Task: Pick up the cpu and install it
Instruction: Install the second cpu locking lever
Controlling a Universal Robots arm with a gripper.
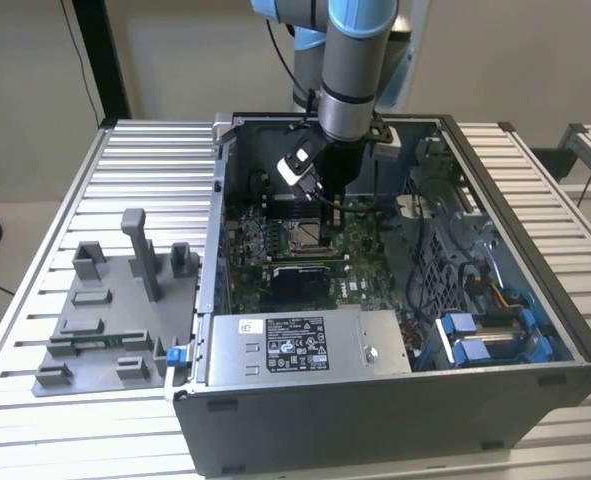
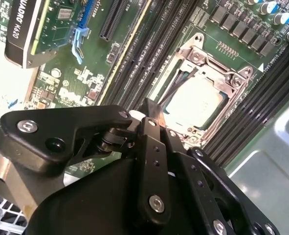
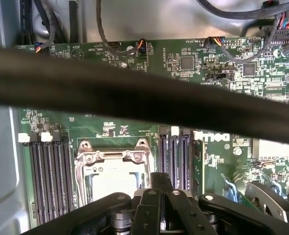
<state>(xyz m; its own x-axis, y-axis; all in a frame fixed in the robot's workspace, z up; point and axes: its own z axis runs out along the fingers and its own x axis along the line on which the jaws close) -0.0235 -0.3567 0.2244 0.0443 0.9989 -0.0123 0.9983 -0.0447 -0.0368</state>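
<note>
The cpu [image 2: 193, 102] is a pale silver square lying flat inside the metal-framed socket [image 2: 210, 66] on the green motherboard. It also shows as a pale square [image 3: 112, 183] in the first wrist view and as a small light patch [image 1: 305, 237] in the exterior view. My gripper [image 1: 330, 195] hangs inside the open computer case [image 1: 535, 260], a little above the board and just beside the socket. In both wrist views its black fingers [image 2: 149, 110] [image 3: 160, 180] meet at a point, with nothing between them. The cpu sits apart from the fingertips.
A thick black cable [image 3: 134, 98] crosses the first wrist view close to the camera. Dark memory slots [image 3: 49, 181] flank the socket. A graphics card [image 2: 27, 29] and power supply [image 1: 295, 345] sit nearby. A grey fixture tray [image 1: 105, 320] lies outside the case at the exterior view's left.
</note>
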